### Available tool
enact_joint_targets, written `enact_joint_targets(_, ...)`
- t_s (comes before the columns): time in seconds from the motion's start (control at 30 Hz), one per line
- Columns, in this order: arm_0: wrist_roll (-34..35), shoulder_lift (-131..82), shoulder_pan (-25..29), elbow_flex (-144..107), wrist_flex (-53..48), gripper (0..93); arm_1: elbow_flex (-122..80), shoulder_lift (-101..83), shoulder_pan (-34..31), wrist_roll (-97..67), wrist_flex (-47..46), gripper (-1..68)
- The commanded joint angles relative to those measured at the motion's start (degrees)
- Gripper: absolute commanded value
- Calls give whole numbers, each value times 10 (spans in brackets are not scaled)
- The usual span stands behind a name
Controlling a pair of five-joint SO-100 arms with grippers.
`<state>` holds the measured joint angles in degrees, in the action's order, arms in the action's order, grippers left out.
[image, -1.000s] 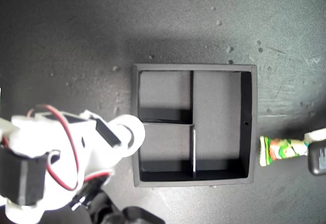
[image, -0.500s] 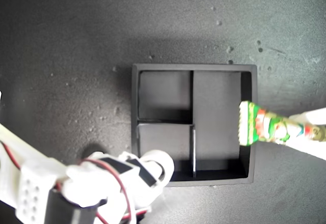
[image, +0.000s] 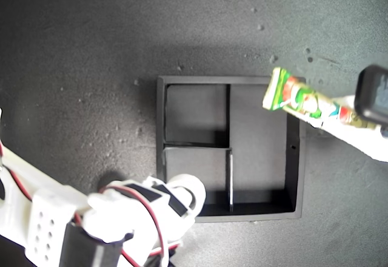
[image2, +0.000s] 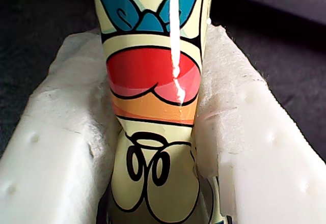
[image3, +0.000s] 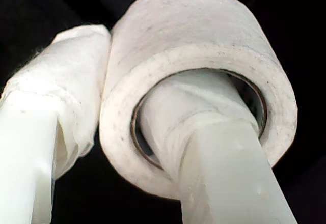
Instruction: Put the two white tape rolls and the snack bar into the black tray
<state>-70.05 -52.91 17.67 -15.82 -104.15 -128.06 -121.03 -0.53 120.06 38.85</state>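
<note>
The black tray (image: 294, 158) sits in the middle of the exterior view, and its compartments hold nothing. My first gripper (image: 339, 118) comes in from the exterior view's right, shut on the snack bar (image: 296, 99). The bar's free end hangs tilted over the tray's upper right corner in that view. Up close, the bar (image2: 153, 81) is pinched between padded white fingers (image2: 66, 132). My second gripper (image: 176, 199) is shut on a white tape roll (image: 187, 189) over the tray's lower left corner in the exterior view. One finger (image3: 204, 132) passes through the roll (image3: 204, 35). The other tape roll is out of view.
A dark grey speckled tabletop (image: 91, 67) surrounds the tray. The second arm's white body and red wires (image: 73, 224) fill the exterior view's lower left. A black part of the first arm (image: 374, 94) shows at the exterior view's right edge.
The first gripper has carried the snack bar up and leftward in the exterior view, from beside the tray to over its upper right corner. The second gripper brought the roll to the lower left corner.
</note>
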Motion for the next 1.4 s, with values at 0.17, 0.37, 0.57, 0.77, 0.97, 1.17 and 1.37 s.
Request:
enact_joint_targets(0.17,25,-31,-21,4,-9,0,44,4,21,120,121,-4)
enact_joint_targets(0.37,29,-13,-4,2,-9,0,23,4,38,-312,-101,-5)
enact_joint_targets(0.57,4,-11,27,-3,-9,0,105,6,-26,-740,-50,-5)
enact_joint_targets(0.77,-37,8,54,3,-9,0,123,39,-47,-941,-54,-5)
enact_joint_targets(0.97,-46,80,50,84,-9,0,297,200,-42,-1038,37,-5)
enact_joint_targets(1.17,-39,164,42,179,-9,0,366,287,-40,-1040,80,-5)
enact_joint_targets(1.37,-40,185,41,178,-10,0,355,287,-43,-1031,65,-5)
